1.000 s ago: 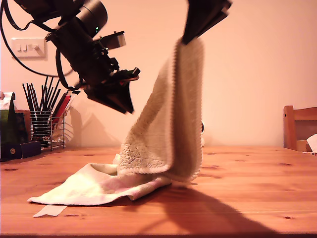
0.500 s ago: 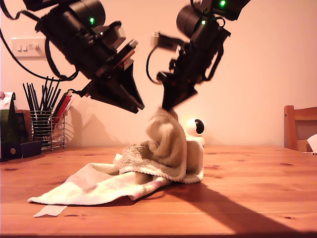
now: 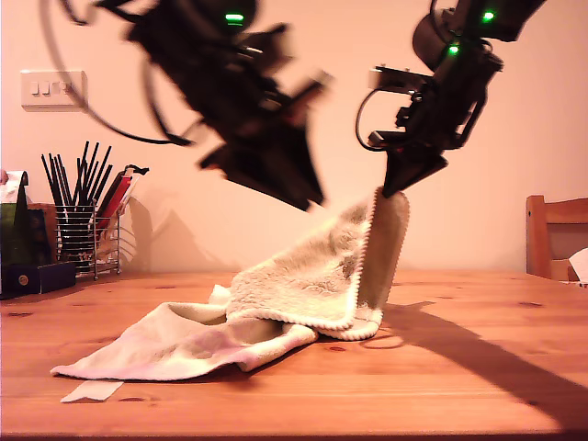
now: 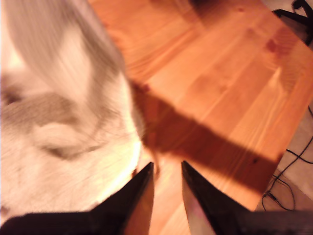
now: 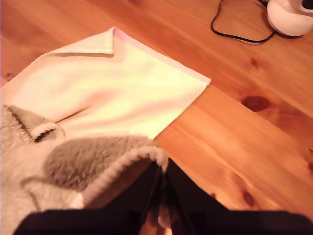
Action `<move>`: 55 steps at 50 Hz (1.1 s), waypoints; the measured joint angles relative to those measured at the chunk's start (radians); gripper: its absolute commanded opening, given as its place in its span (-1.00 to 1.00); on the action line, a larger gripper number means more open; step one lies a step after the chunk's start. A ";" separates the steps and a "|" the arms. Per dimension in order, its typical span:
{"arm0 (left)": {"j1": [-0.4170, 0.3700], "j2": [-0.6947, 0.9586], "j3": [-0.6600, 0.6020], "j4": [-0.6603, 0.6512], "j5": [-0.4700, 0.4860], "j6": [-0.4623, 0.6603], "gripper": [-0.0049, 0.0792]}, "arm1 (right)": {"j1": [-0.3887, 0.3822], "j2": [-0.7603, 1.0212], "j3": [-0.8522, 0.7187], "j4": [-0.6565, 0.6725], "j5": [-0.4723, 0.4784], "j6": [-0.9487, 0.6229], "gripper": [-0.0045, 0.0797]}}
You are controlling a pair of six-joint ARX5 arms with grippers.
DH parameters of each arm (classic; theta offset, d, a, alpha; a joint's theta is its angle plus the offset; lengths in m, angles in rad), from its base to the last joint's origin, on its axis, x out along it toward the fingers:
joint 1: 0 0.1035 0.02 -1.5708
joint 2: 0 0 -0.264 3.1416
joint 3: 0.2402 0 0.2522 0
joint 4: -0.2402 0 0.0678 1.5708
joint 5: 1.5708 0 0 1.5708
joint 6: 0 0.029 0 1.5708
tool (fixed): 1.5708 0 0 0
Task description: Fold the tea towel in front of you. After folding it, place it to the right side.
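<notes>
The cream tea towel [image 3: 303, 285] lies rumpled on the wooden table [image 3: 459, 367], part flat toward the exterior view's left and one fluffy corner lifted. My second gripper [image 3: 393, 188] is shut on that raised corner, above the towel's end on the exterior view's right. In the second wrist view the towel's hemmed edge [image 5: 122, 164] runs into my second gripper [image 5: 161, 169], with the flat part [image 5: 122, 93] beyond. My first gripper [image 3: 312, 197], blurred by motion, hangs above the towel's middle. Its jaws [image 4: 166, 166] stand a little apart with nothing between them, beside the towel [image 4: 49, 137].
A wire holder of black sticks [image 3: 83, 230] and a dark box [image 3: 23, 266] stand at the exterior view's far left. A chair [image 3: 556, 234] is at its right edge. A paper scrap [image 3: 92, 390] lies near the front edge. A white round device [image 5: 291, 17] with a black cable [image 5: 239, 34] sits behind.
The second gripper lowered the towel corner from high up, then carried it toward the exterior view's right. The first arm swung toward the right as well, over the towel.
</notes>
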 measured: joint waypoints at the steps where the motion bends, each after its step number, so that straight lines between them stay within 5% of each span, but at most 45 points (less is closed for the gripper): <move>1: -0.011 0.012 0.000 0.009 -0.020 0.000 -0.03 | 0.005 0.000 0.000 0.000 -0.001 0.000 -0.92; 7: -0.051 0.096 0.000 0.049 -0.122 0.000 0.31 | 0.031 0.000 0.000 0.000 -0.005 -0.002 -0.92; 14: -0.055 0.162 -0.002 0.070 -0.225 0.013 0.31 | 0.042 0.000 0.000 0.000 -0.012 -0.002 -0.92; 21: -0.043 0.171 -0.002 0.054 -0.302 0.141 0.31 | 0.029 0.000 0.000 0.000 -0.012 -0.002 -0.92; 41: -0.080 0.179 -0.002 0.043 -0.304 0.527 0.31 | -0.021 0.000 0.000 0.008 -0.068 -0.002 -0.92; 55: -0.111 0.263 0.000 0.150 -0.396 0.609 0.29 | -0.035 0.000 0.000 0.008 -0.087 -0.002 -0.92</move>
